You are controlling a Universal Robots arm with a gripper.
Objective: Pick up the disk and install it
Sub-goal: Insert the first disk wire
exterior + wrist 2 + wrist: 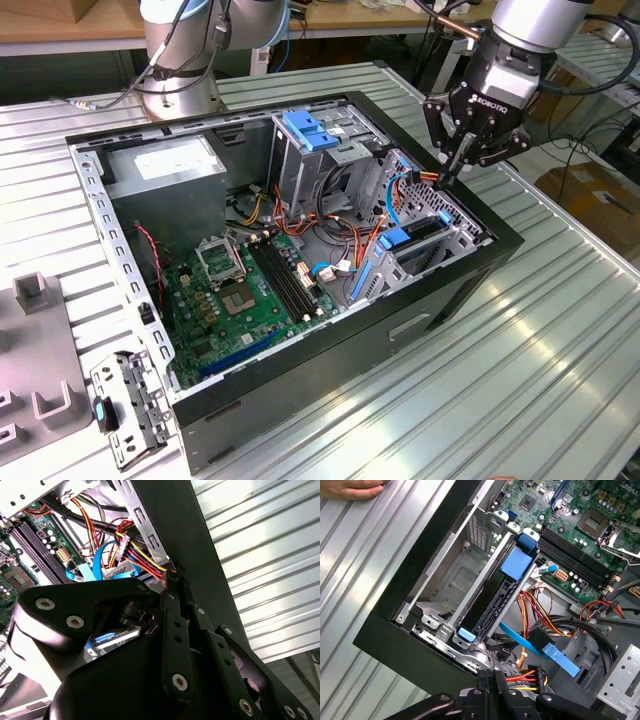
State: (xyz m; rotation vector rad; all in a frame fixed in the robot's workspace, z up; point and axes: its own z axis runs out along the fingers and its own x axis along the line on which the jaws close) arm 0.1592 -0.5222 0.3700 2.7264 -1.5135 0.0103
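end effector (450, 176): fingers nearly closed, most likely on something thin, hanging over the rim of the open PC case (440, 300), at about 2 o'clock of the case in the exterior view. The disk (422, 232) is not in its grip. It sits on edge in the low drive bay (465, 232) on the case's 3 o'clock side, blue handle (395, 238) facing the motherboard (250, 290). The end effector is at roughly 1 o'clock from the disk, near but apart. In the way between them: 1 blue flat cable (400, 190) and a bundle of orange, red and yellow wires (350, 235). In the first wrist view a wire plug (532, 672) lies just beside the fingertips. Inside the case, the tall metal cage (290, 170) with its blue latch (305, 130) is at 12 o'clock and the grey power-supply box (165, 165) at 10 o'clock. On the bench (560, 340) outside the case, grey fixtures (40, 300) are at 9 o'clock and a loose metal bracket (125, 405) at 8 o'clock. In the first wrist view, a person's hand (352, 487) rests on the bench beside the case.
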